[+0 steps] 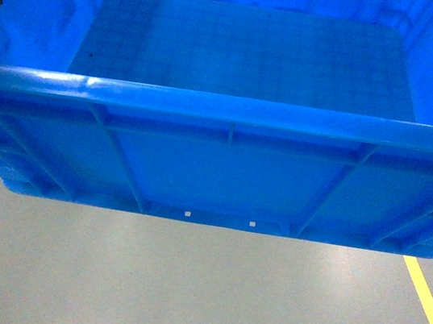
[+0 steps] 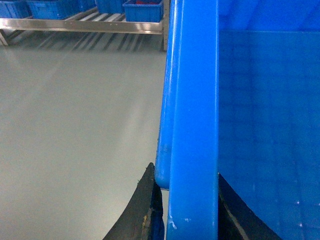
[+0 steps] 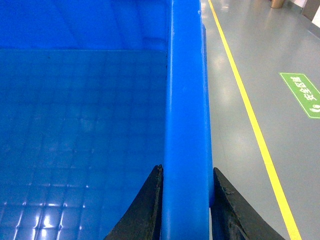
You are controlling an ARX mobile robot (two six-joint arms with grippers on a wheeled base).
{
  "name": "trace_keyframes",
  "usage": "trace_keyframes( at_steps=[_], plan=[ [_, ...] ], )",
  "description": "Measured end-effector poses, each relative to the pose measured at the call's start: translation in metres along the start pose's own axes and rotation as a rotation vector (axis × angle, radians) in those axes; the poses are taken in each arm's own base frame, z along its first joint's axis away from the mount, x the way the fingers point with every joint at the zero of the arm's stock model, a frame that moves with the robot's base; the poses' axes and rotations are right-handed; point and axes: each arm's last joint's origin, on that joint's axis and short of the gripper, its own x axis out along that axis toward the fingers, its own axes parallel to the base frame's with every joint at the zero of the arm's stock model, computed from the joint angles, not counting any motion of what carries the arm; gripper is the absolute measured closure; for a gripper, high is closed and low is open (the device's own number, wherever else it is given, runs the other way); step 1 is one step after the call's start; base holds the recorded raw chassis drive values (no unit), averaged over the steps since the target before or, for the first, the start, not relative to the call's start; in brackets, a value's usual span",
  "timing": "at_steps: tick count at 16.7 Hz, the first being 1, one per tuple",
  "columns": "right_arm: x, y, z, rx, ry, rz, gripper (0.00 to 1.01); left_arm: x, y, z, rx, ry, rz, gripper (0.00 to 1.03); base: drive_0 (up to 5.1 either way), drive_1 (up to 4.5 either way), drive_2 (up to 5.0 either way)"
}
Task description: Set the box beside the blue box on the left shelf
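The box is held clear of the floor between both arms, its near wall filling the head view and its bare inner bottom seen beyond the rim. In the left wrist view the left gripper is closed over the box's left rim, one dark finger outside the wall and the other inside. In the right wrist view the right gripper is clamped likewise on the right rim, a finger on the inside and its mate on the outside. The step in hand is judged to be the carry: the box is gripped and lifted but not yet brought to the shelf, which is seen only in the left wrist view, well apart from the box, across open floor, with other crates resting on its rollers. A yellow line runs on the floor to the box's right. For the next move, the base would need to be driven toward the shelf, with the box kept level and both grips kept firm, and a free stretch of rollers beside a crate would have to be found.
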Motion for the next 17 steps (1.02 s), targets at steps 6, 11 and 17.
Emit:
trace_keyframes(
  at_steps=[6,11,17],
  plan=[
    [0.0,0.0,-0.0001,0.0,0.001,0.0,0.8,-0.0001,0.0,0.0001,0.0,0.0,0.0,0.87,0.0,4.37,-4.3],
    [0.0,0.0,-0.0003,0.0,0.002,0.0,0.8,0.0,0.0,-0.0004,0.001,0.004,0.0,0.87,0.0,4.32,-4.3],
    [0.0,-0.0001,-0.0003,0.0,0.003,-0.001,0.8,0.0,0.0,-0.0001,0.0,0.001,0.0,0.87,0.0,4.3,-4.4]
  ],
)
